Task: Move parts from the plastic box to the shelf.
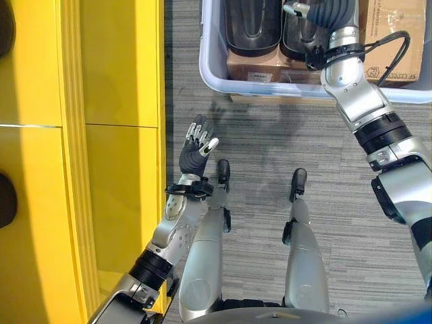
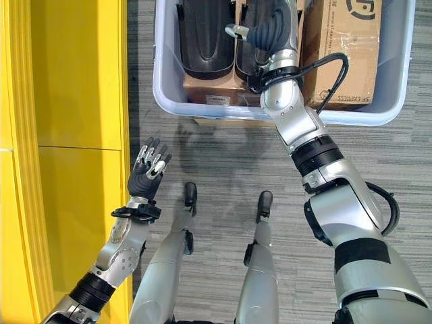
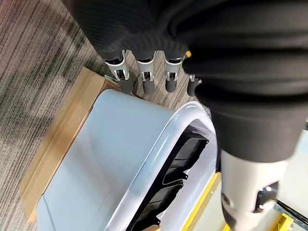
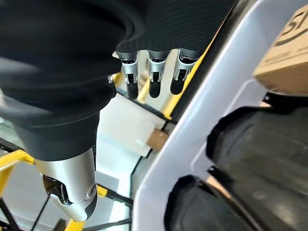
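Right hand is over the plastic box, reaching in from the near rim; its fingers hang straight and loose in its own wrist view, nothing between them and the thumb, so it is open and carrying nothing; just beyond and below it lie the black parts, two dark moulded shells side by side in the left half of the box, resting on a brown carton; the hand sits right above the right-hand one of the pair, while a larger cardboard box fills the box's right side.

That is the relation the next move turns on, I'd say: the parts lie straight ahead of and under the right hand; each one runs long from the near wall of the box away toward the far wall, its rounded end pointing back at the robot; a grasp would likely have to close across the narrow width, not along the length.

Left hand is well apart from all this, raised over the grey carpet beside the yellow shelf, fingers spread and empty; its wrist view looks across at the box's pale rim and a black part inside; so the right hand is plainly the nearer one to the parts, and the left the nearer one to the shelf; the shelf stands to the robot's left, the box ahead, no part out of the box yet.
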### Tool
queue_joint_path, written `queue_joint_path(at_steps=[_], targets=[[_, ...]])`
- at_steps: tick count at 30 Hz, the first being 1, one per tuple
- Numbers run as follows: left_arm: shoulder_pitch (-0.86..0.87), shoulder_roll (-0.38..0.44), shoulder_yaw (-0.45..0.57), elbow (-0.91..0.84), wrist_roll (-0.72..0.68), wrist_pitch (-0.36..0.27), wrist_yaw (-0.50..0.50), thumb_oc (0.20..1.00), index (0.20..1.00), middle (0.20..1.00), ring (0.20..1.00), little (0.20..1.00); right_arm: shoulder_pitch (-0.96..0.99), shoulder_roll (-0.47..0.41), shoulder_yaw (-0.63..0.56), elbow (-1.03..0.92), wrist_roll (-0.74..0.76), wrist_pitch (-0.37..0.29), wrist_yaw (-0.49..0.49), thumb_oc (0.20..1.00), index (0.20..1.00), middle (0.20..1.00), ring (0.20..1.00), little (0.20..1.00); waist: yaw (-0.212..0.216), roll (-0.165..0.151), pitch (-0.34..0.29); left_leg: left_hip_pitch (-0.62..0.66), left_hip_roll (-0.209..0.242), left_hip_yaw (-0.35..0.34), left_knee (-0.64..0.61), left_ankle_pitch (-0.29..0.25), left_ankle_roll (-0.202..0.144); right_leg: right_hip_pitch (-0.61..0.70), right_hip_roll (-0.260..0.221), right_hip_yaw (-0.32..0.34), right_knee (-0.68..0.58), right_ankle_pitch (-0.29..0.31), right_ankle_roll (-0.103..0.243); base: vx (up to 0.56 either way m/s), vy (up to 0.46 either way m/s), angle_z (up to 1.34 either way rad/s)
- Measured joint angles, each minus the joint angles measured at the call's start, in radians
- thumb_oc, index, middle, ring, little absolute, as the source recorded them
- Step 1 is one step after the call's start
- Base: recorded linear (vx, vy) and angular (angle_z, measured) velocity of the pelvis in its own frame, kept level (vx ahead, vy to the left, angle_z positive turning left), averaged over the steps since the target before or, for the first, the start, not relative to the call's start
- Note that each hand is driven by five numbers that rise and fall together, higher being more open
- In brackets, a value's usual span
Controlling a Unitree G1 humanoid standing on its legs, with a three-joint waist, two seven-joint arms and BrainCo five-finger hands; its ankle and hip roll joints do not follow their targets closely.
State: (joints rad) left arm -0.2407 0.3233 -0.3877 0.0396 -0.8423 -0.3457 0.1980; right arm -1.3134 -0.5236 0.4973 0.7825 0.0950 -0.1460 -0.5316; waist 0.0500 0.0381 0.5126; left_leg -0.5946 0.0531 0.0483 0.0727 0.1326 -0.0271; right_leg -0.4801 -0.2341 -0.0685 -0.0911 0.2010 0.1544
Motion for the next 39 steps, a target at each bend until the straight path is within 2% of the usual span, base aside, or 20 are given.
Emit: queue_joint_path(at_steps=[11, 30, 39], targets=[[-0.003, 0.002, -0.006, 0.000, 0.000, -0.009, -0.001, 1.000, 1.000, 1.000, 1.000, 1.000, -0.001, -0.006, 0.000, 0.202, 0.081, 0.000, 0.012, 1.000, 1.000, 1.000, 1.000, 1.000, 0.009, 0.000, 0.001, -0.012, 0.001, 0.005, -0.002, 0.000, 0.000, -0.017, -0.003, 0.001, 0.000, 0.000, 0.000, 0.00, -0.003, -0.01], [-0.007, 0.002, -0.013, 0.001, 0.002, -0.010, 0.001, 1.000, 1.000, 1.000, 1.000, 1.000, 0.027, -0.007, -0.043, 0.125, 0.081, -0.002, -0.002, 1.000, 1.000, 1.000, 1.000, 1.000, 0.013, 0.001, 0.001, -0.022, 0.000, 0.016, -0.010, 0.000, 0.000, -0.036, -0.005, 0.005, 0.000, 0.002, 0.001, 0.00, -0.002, -0.01], [-0.007, 0.002, -0.010, 0.002, 0.002, -0.010, 0.004, 1.000, 1.000, 1.000, 1.000, 1.000, 0.101, -0.010, -0.095, -0.028, 0.077, -0.003, -0.035, 1.000, 1.000, 1.000, 1.000, 1.000, 0.000, 0.001, 0.001, -0.021, 0.000, 0.017, -0.019, 0.000, 0.000, -0.041, -0.002, 0.005, 0.000, 0.000, -0.001, 0.00, 0.000, 0.00]])
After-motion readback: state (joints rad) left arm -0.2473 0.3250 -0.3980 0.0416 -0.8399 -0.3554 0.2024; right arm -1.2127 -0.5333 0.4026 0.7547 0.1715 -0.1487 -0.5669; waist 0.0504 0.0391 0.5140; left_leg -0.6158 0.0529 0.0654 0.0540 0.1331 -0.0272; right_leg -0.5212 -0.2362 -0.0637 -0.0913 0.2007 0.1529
